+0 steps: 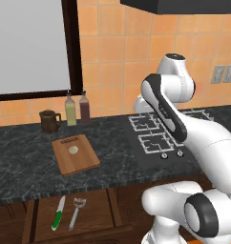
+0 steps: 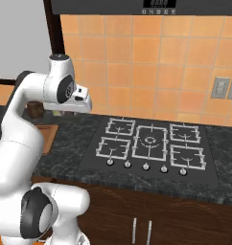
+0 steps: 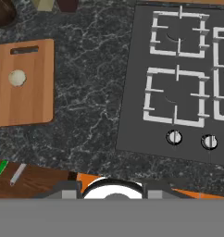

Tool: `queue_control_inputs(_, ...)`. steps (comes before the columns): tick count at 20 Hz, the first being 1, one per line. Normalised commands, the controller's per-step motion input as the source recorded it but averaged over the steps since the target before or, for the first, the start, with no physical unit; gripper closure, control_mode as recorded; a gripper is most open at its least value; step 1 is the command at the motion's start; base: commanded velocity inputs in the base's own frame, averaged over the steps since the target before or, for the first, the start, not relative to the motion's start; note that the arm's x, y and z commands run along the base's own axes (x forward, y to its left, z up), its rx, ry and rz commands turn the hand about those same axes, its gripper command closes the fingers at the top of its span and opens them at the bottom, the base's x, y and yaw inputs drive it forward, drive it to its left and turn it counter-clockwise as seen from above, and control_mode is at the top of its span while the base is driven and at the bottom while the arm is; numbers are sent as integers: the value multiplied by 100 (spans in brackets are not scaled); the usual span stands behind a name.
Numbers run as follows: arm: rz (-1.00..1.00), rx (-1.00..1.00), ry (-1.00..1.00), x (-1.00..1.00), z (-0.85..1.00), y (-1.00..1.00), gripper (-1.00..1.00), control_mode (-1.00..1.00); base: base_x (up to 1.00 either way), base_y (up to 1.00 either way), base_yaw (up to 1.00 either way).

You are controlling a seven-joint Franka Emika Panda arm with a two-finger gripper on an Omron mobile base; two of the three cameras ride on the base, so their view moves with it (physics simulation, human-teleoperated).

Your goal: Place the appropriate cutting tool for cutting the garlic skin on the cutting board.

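The cutting board [image 1: 78, 161] lies on the dark counter left of the stove, its slot handle toward the wall, with the garlic [image 1: 73, 149] resting on it. Below the counter edge, the cutting tool [image 1: 58, 214] with its green handle lies in an open drawer. From above, the hand view shows the board [image 3: 30, 104], the garlic [image 3: 17, 77] and the green handle [image 3: 0, 167] at the lower left. My gripper [image 3: 110, 193] hangs high over the counter between board and stove. Its tips stand apart with nothing between them, far from the knife.
An all-metal tool with a forked head [image 1: 76, 212] lies beside the knife in the drawer [image 1: 89, 224]. A brown mug [image 1: 49, 120] and two bottles [image 1: 70, 110] stand by the wall behind the board. The stove [image 1: 158, 136] is to the right.
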Motion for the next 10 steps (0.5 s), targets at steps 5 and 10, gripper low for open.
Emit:
queue_control_inputs(5, 8, -2, 4, -18, -24, 63, -100, -100, 0, 0, 0)
queue_control_inputs(10, 19, 1, 18, -14, -99, 100, -100, -100, 0, 0, 0)
